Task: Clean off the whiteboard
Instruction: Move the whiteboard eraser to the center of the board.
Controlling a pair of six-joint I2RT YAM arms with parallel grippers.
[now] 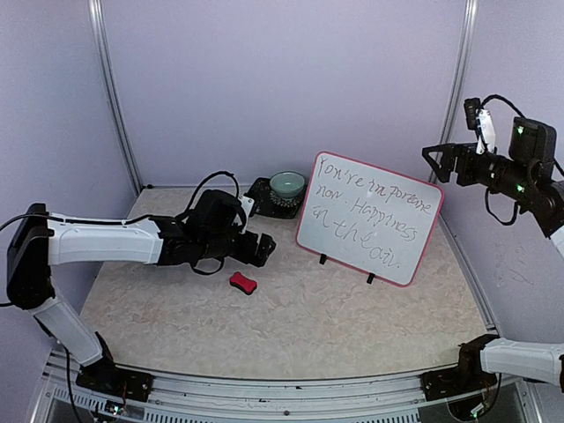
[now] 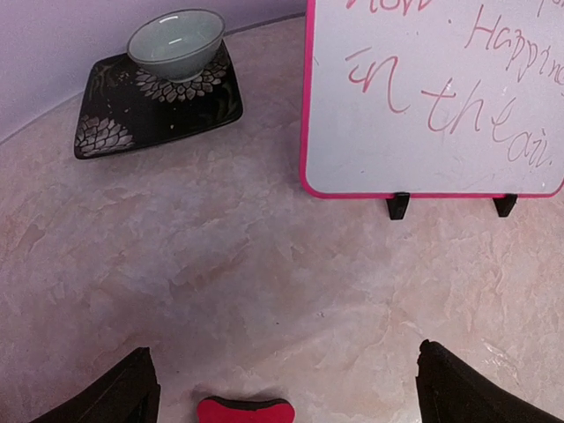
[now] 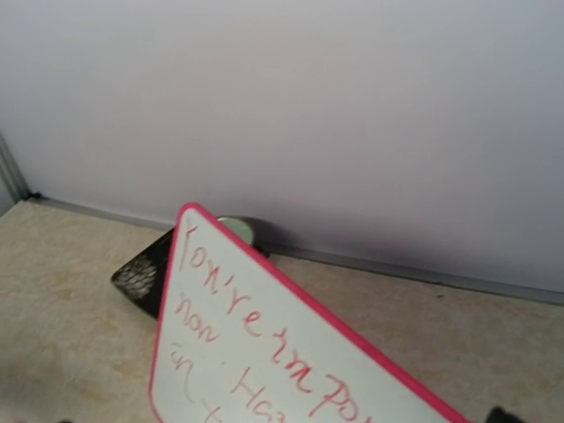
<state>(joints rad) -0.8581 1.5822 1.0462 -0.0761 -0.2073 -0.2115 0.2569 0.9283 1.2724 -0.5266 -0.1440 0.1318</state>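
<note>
The whiteboard stands upright on two black feet at the centre right, pink-framed and covered in red handwriting. The left wrist view shows its lower left part, and the right wrist view its top left corner. A small red eraser lies flat on the table, left of the board. My left gripper hovers just behind the eraser, open and empty, and the eraser shows low between its fingers. My right gripper hangs high to the right of the board, open and holding nothing.
A pale green bowl sits on a black patterned plate at the back, just left of the board. Both also show in the left wrist view, bowl and plate. Lilac walls close the back and sides.
</note>
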